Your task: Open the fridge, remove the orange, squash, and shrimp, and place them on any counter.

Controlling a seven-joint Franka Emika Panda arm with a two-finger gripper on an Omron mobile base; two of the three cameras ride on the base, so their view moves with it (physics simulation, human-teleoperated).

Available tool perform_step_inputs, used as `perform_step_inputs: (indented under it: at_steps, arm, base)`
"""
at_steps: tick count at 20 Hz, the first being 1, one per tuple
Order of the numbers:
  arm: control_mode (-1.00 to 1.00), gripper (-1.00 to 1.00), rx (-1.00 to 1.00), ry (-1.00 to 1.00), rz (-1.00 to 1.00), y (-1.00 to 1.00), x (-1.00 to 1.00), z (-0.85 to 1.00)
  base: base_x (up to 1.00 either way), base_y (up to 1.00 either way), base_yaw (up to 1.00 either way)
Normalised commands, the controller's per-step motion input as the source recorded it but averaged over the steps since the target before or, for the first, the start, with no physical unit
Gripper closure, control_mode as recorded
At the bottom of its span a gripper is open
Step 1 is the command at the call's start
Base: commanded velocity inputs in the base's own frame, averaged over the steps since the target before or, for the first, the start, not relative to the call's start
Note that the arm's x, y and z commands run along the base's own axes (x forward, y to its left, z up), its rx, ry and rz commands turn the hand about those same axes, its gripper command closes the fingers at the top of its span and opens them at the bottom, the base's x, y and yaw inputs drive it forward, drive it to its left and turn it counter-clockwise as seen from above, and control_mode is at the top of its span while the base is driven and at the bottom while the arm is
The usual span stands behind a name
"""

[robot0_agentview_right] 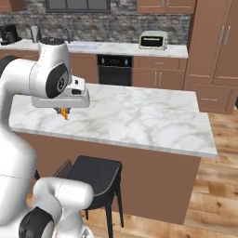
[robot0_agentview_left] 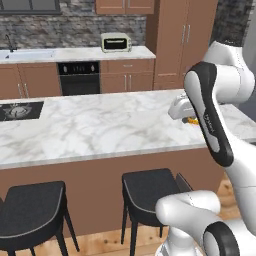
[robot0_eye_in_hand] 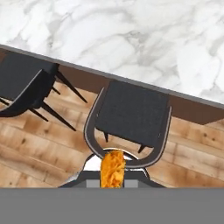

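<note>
My gripper (robot0_agentview_right: 63, 110) hangs high over a stool, short of the white marble counter's front edge, shut on the shrimp (robot0_agentview_right: 64, 114), a thin orange curved piece that pokes out below the hand. In the left base view the gripper (robot0_agentview_left: 190, 119) and the shrimp (robot0_agentview_left: 192, 120) show just behind my forearm, against the right part of the counter (robot0_agentview_left: 100, 125). The hand view has the shrimp (robot0_eye_in_hand: 113, 168) at bottom centre, with the counter (robot0_eye_in_hand: 131, 35) edge across the top. The fridge, the orange and the squash are out of view.
Dark stools (robot0_agentview_left: 150, 190) (robot0_agentview_left: 32, 207) stand under the counter's front overhang on a wooden floor (robot0_eye_in_hand: 43, 131). A black cooktop (robot0_agentview_left: 20, 110) is set in the counter's left end. A toaster oven (robot0_agentview_right: 153, 40) sits on the back-wall counter.
</note>
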Motion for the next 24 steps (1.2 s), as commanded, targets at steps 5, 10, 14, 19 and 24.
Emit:
perform_step_inputs:
  at_steps: [5,10,14,19,24]
  arm:
    - [-1.00,1.00,-0.20,0.00,0.00,-0.01,0.70,-0.62]
    - [-1.00,1.00,0.00,0.03,0.00,-0.10,0.67,-0.11]
    - [-1.00,1.00,0.01,0.02,0.00,-0.07,0.68,-0.15]
    - [-1.00,1.00,-0.04,0.00,0.00,0.00,0.69,-0.53]
    - [-1.00,1.00,-0.03,0.00,0.00,0.00,0.77,-0.47]
  base:
    - [0.00,0.00,0.00]
    - [0.00,0.00,0.00]
    - [0.00,0.00,0.00]
    - [0.00,0.00,0.00]
    - [0.00,0.00,0.00]
